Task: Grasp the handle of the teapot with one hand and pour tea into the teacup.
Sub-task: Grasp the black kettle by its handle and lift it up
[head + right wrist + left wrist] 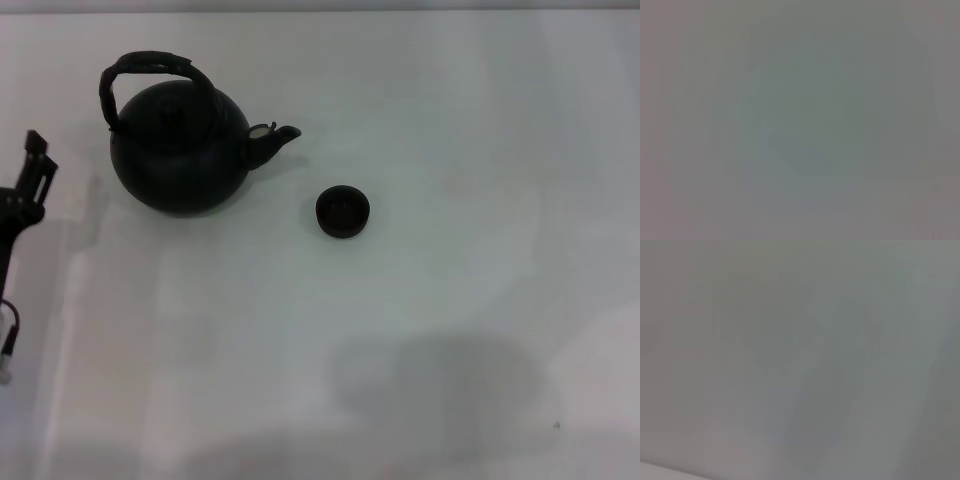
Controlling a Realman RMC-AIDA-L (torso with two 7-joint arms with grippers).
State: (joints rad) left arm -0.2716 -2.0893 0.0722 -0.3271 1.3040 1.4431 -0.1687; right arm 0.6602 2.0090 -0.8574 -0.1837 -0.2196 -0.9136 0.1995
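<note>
1. Fingers: those of the left gripper (36, 160) appear at the left edge of the head view as dark prongs pointing away from the robot; how far apart they stand cannot be told, and they hold nothing visible.
2. Left gripper position: beside the teapot (180, 150), on its left, apart from it and touching neither body nor handle.
3. Left arm: a dark link runs from the gripper down the left edge of the head view, with a thin cable (10, 335) looping below it.
4. Right gripper: not seen in any view; the right wrist view shows only a plain grey field.
5. Teapot: large, round and black, upright on the white table (450, 300), in the far left part of the head view.
6. Handle (150, 68): dark, rough arch standing over the top of the teapot body, free of any grip.
7. Spout (275, 138): short, pointing to the right, toward the teacup's side.
8. Teacup (343, 211): small, low and black, upright on the table, near the spout, to the right of it and a little closer to the robot, not touching the teapot.
9. Left wrist view: pale blank surface with faint shadows only.
</note>
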